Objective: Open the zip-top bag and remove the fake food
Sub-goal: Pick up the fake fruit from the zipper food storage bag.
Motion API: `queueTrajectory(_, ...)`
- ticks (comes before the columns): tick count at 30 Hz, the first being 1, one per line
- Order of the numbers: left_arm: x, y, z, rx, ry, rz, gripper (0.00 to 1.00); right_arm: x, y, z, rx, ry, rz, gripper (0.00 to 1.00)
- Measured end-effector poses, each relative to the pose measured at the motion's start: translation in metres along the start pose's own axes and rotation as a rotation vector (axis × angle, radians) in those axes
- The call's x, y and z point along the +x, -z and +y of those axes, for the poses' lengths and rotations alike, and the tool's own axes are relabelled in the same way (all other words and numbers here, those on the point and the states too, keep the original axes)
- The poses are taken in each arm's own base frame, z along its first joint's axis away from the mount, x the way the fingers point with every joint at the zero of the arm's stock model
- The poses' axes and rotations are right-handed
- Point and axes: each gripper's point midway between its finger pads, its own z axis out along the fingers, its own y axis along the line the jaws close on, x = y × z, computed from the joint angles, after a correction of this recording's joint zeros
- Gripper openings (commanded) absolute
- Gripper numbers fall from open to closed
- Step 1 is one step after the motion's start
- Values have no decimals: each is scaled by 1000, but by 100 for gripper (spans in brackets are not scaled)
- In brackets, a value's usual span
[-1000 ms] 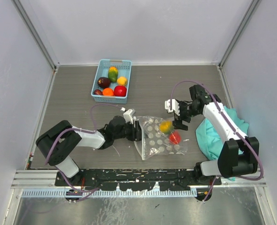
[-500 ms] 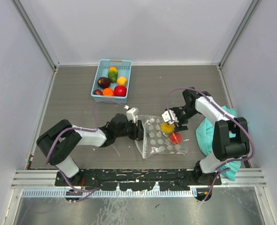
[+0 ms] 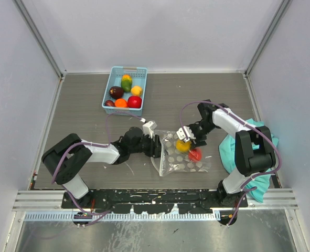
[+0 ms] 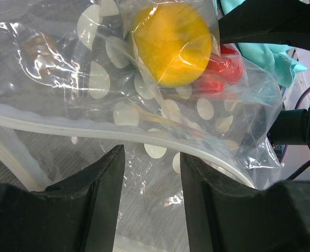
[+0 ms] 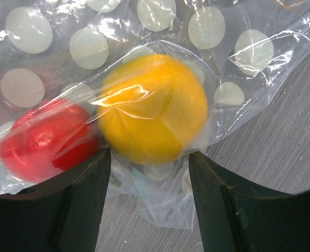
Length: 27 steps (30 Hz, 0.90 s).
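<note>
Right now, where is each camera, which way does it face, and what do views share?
Top external: above and behind the arms, looking down on the table; both arms show, left gripper and right gripper at the zip-top bag.
Left wrist: low, facing the bag's zip edge; its fingers below.
Right wrist: facing down at the bag; its fingers flank the yellow fruit.
Shared: all show the yellow fruit beside the red fruit, bagged.

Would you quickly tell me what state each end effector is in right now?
Left end effector: open, bag edge between the jaws.
Right end effector: open, astride the yellow fruit through the bag.
</note>
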Motion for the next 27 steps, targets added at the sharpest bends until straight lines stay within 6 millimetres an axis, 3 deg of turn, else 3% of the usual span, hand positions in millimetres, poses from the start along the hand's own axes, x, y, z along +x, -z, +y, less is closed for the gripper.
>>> queueTrajectory(4,-2,0,-2,10,-1,-7,45,4,-3,-1,8,-11,11,64)
queueTrajectory(12,-7,-2,-11,57,-6,-30,48,1,-8,0,2,-16,4,39)
queueTrajectory(15,-8,-3,-13,71,7,-36,50,-2,-11,0,-9,-11,-2,23)
queueTrajectory(17,-8,-4,-15,81,22,-41,51,-3,-13,1,-12,-12,-4,4)
queueTrajectory(18,-9,-3,-15,85,26,-45,52,-4,-13,1,-12,-12,-7,1)
queueTrajectory(27,-9,-5,-18,108,61,-60,63,-16,-17,-2,2,-22,-64,1)
